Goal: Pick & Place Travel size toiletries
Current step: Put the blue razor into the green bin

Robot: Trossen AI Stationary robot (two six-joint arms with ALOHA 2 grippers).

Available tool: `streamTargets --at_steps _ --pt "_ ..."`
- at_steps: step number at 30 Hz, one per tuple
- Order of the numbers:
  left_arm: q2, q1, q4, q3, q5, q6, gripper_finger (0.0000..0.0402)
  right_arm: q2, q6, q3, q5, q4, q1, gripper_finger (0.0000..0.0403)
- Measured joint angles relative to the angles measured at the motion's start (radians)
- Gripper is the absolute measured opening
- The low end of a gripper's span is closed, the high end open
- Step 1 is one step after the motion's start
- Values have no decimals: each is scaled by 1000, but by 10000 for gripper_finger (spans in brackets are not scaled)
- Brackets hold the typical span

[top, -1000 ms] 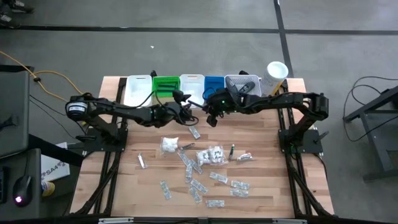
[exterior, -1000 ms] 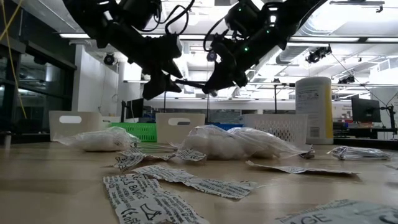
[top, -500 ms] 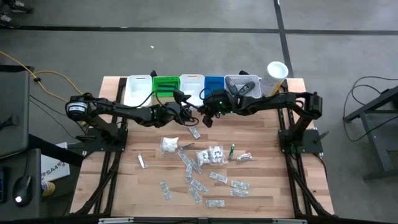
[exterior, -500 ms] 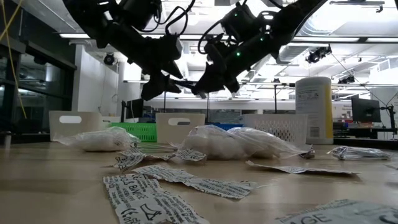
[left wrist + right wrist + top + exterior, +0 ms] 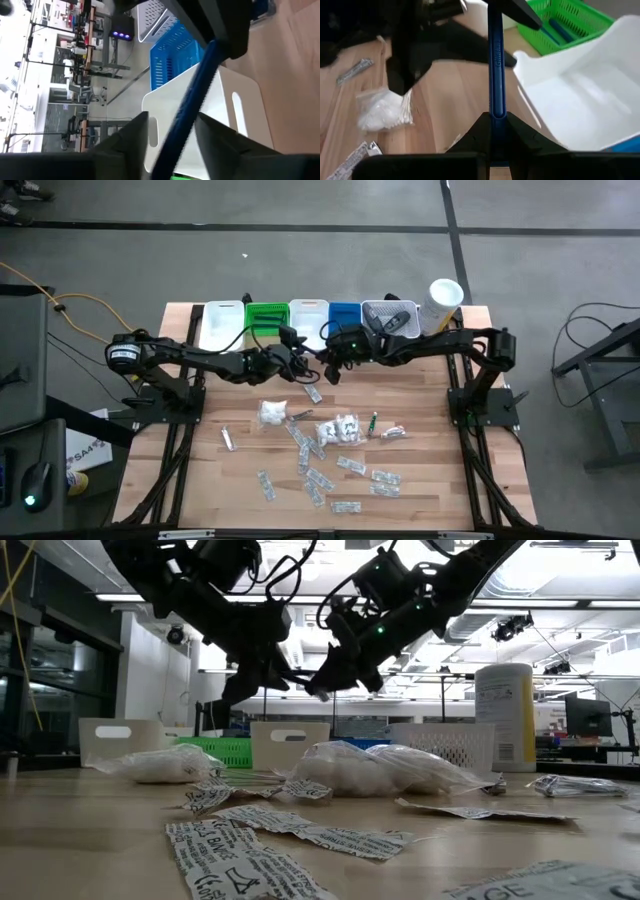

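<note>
Both grippers meet in the air just in front of the bin row at the table's 12 o'clock edge: the right gripper (image 5: 496,131) is clamped tight on one end of a blue razor (image 5: 496,65), and the left gripper (image 5: 172,142) straddles the razor's far end with its fingers (image 5: 131,135) part-open; whether they touch the handle I cannot tell. The razor hangs clear of the table, over bare wood in front of the white bin (image 5: 308,317), green bin (image 5: 265,316) at its 9 o'clock, blue bin (image 5: 344,314) at its 3 o'clock. Loose sachets (image 5: 320,480) lie scattered from table centre toward 6 o'clock, with cotton-swab bags (image 5: 375,768) at centre and a white canister (image 5: 445,294) at the 1 o'clock corner.
</note>
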Motion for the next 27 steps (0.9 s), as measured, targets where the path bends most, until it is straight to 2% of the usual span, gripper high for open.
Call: streamTargets --at_steps 7,12,19,27 --pt "1 0 -44 -4 9 17 41 1 -1 0 -4 -2 0 25" --pt "2 -1 -82 -3 10 0 31 1 -18 0 -1 -1 2 47" --pt "0 0 -80 -2 -3 -37 31 -22 -22 1 13 -11 2 151" --pt "0 23 -82 1 -118 -39 31 -136 -56 0 -7 -110 -1 280"
